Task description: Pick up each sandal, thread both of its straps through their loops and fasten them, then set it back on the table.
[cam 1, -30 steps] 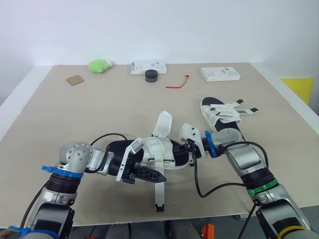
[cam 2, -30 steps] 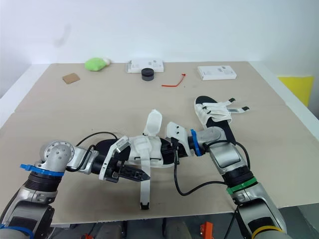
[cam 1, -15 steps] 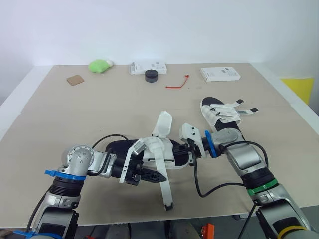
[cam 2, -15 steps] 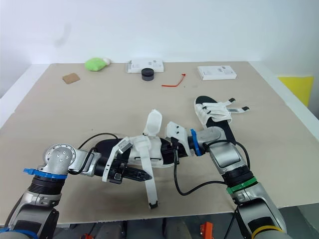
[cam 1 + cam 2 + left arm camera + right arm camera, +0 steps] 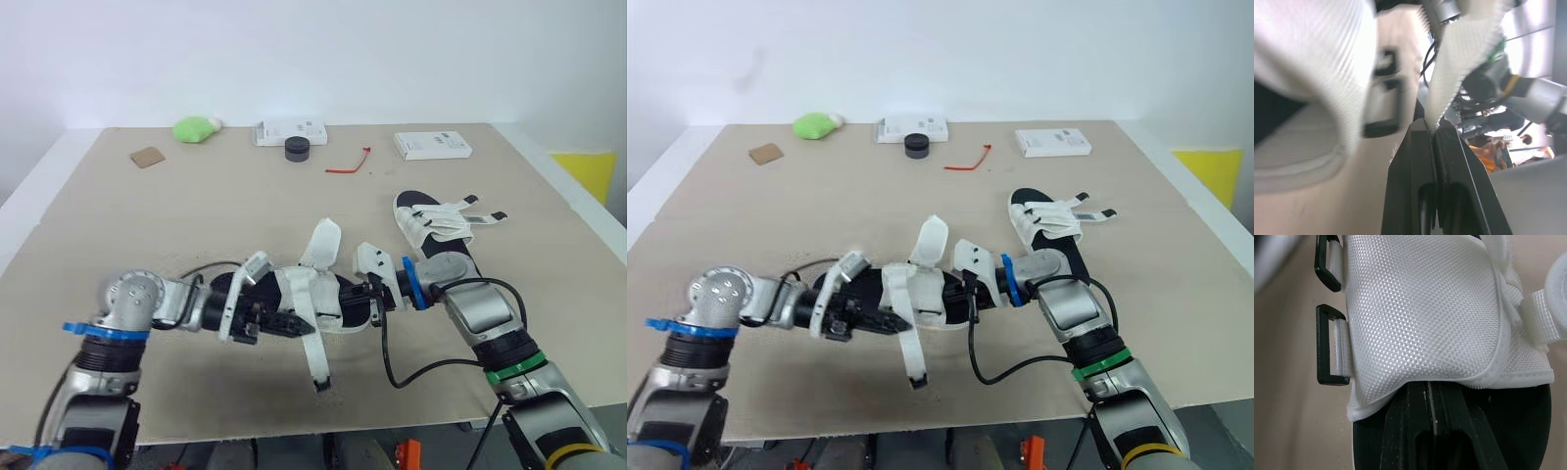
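The near sandal (image 5: 328, 294) sits in the lower centre of the head views, low over the table (image 5: 147, 225), with one gripper at each end. The left gripper (image 5: 292, 321) comes in from the lower left, and a white strap (image 5: 313, 348) hangs from it toward the bottom edge. The left wrist view shows this grip close up, with the two black fingers (image 5: 1415, 161) pressed together on the strap's woven edge. The right gripper (image 5: 370, 297) meets the sandal from the right. In the right wrist view its fingers (image 5: 1420, 406) lie closed at the rim of the white upper flap (image 5: 1420, 308), with two black loops (image 5: 1327, 345) beside the flap. The head views also show the second sandal (image 5: 441, 220) lying flat at middle right, well apart from the first. A green object (image 5: 196, 128), a black puck (image 5: 297, 149) and a red tie (image 5: 350, 163) lie near the table's far edge.
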Robot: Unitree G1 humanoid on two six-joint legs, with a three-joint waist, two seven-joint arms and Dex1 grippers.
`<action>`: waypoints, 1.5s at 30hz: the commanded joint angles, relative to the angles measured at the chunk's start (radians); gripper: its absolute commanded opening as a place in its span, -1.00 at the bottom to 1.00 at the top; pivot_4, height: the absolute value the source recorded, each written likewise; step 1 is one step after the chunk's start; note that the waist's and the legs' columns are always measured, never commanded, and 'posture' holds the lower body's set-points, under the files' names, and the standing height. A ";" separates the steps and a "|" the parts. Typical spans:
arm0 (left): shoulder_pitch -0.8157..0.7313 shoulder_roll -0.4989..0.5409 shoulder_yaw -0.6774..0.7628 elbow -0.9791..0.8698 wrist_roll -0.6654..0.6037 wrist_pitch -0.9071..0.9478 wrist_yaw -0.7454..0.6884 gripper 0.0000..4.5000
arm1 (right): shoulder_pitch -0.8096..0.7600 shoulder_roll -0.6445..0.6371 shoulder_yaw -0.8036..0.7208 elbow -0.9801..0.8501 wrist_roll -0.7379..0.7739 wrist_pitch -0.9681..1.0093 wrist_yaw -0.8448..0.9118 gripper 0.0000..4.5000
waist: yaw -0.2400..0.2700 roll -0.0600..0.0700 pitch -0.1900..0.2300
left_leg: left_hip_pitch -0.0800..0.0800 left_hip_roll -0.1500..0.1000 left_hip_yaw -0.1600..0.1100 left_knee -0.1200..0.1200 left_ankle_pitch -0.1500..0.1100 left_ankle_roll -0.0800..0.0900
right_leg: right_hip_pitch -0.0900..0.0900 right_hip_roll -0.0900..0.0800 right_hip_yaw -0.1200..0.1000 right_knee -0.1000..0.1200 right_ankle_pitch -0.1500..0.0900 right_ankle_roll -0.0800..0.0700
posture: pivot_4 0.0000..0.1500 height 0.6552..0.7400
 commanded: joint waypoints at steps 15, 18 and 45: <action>-0.360 0.143 -0.357 0.463 0.393 -0.380 -0.694 -0.99 | 0.003 0.023 0.064 0.055 -0.029 -0.006 0.011 -1.00 | -0.013 -0.001 0.001 | -0.001 0.000 -0.003 -0.002 0.000 0.000 | -0.003 0.003 0.001 0.000 -0.001 -0.002 | 1.00 1.00; -0.428 0.115 -0.422 0.584 0.487 -0.448 -0.804 -0.99 | 0.011 0.021 0.062 0.047 -0.028 -0.002 0.009 -1.00 | -0.014 -0.001 0.001 | -0.002 0.000 -0.003 -0.002 0.000 0.000 | -0.003 0.003 0.001 0.000 -0.001 -0.003 | 1.00 1.00; -0.511 0.095 -0.570 0.757 0.478 -0.472 -0.854 -0.99 | 0.026 0.025 0.052 0.018 -0.021 0.024 -0.012 -1.00 | -0.015 -0.001 0.001 | -0.003 0.000 -0.003 -0.002 -0.002 0.003 | -0.004 0.004 0.002 0.004 -0.004 -0.001 | 1.00 1.00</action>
